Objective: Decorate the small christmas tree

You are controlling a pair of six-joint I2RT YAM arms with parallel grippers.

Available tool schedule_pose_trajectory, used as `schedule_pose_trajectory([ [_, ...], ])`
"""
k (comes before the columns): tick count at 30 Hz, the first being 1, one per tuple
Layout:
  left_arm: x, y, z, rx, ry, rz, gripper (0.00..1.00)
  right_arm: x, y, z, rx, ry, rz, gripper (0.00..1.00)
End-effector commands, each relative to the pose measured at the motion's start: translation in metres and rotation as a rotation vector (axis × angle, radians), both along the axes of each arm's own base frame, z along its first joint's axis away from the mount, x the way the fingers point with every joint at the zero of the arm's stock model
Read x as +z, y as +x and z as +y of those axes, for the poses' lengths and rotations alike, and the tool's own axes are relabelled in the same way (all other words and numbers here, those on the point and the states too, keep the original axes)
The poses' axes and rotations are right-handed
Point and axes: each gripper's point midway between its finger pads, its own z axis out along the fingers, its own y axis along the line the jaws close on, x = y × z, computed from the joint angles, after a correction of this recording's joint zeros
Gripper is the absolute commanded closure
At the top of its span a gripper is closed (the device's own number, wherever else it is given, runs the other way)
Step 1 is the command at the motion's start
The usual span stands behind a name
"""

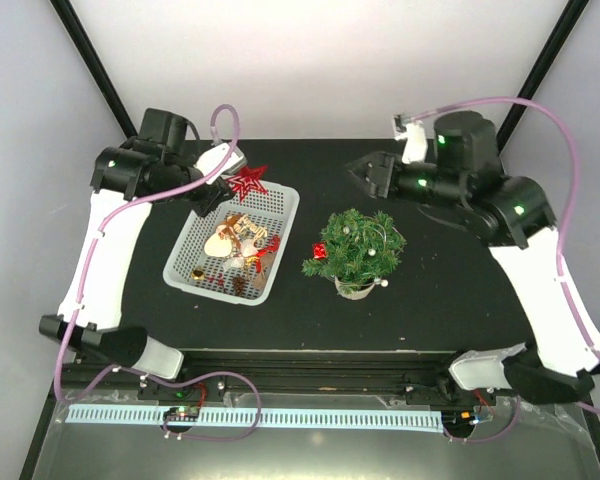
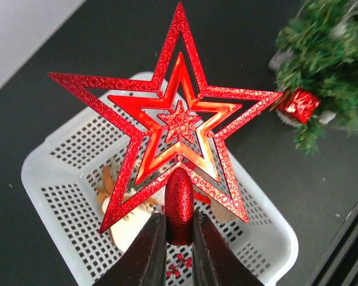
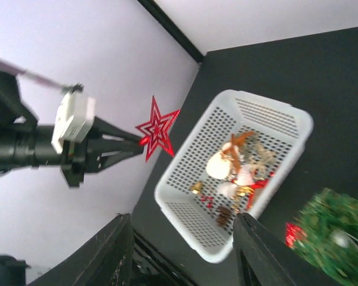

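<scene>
Above the basket [image 1: 270, 202] far corner: left gripper [image 2: 179, 223] pinches red star [image 2: 182, 119] by its stem (star upright)
Right gripper [image 3: 184, 221]: jaws apart, empty
Small christmas tree [image 1: 358, 247]: on table [image 1: 430, 300], just right of basket

My top view looks down from above and behind the arm bases [image 1: 160, 355], taking in the whole black tabletop [image 1: 460, 310] around the white basket [image 1: 280, 195]. My left wrist camera sits right behind the left claw [image 2: 179, 223], very near the red star [image 2: 179, 119], facing down onto the basket below it. My right wrist camera stands well back on the opposite side of the basket, looking between the fingers [image 3: 110, 256] of the right claw [image 3: 182, 253] across it. All three views share the basket, the star and the small christmas tree [image 1: 358, 245].
</scene>
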Motion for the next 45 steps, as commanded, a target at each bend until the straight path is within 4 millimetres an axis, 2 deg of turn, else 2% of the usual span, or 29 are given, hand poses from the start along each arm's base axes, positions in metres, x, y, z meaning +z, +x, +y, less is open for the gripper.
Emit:
schedule_pose_trajectory([
  [1, 0.044, -0.012, -0.012, -0.025, -0.126, -0.109, 0.87, 0.027, 0.018, 0.035, 0.068, 0.205, 0.026, 0.52],
  [2, 0.050, -0.013, -0.012, -0.021, -0.141, -0.122, 0.88, 0.026, 0.022, 0.040, 0.066, 0.235, 0.050, 0.52],
  [5, 0.062, -0.012, -0.014, -0.007, -0.177, -0.142, 0.88, 0.040, 0.035, 0.057, 0.074, 0.367, 0.061, 0.52],
  [8, 0.070, -0.009, -0.014, 0.010, -0.197, -0.157, 0.87, 0.046, 0.040, 0.074, 0.088, 0.415, 0.088, 0.52],
  [12, 0.072, -0.005, -0.013, 0.035, -0.216, -0.156, 0.88, 0.043, 0.038, 0.096, 0.116, 0.413, 0.117, 0.52],
  [15, 0.074, -0.002, -0.013, 0.047, -0.229, -0.160, 0.88, 0.031, 0.039, 0.111, 0.126, 0.431, 0.167, 0.53],
  [21, 0.081, 0.003, -0.008, 0.080, -0.249, -0.173, 0.89, 0.007, 0.054, 0.111, 0.020, 0.456, 0.214, 0.53],
  [26, 0.085, 0.005, -0.007, 0.089, -0.290, -0.160, 0.88, -0.004, 0.064, 0.126, 0.028, 0.486, 0.260, 0.54],
  [34, 0.077, 0.000, -0.016, 0.050, -0.339, -0.099, 0.87, 0.005, 0.076, 0.148, 0.073, 0.551, 0.251, 0.55],
  [41, 0.070, -0.002, -0.019, 0.037, -0.347, -0.071, 0.87, -0.005, 0.079, 0.166, 0.116, 0.543, 0.285, 0.55],
  [45, 0.067, -0.002, -0.019, 0.038, -0.344, -0.063, 0.87, -0.002, 0.080, 0.170, 0.135, 0.550, 0.281, 0.55],
])
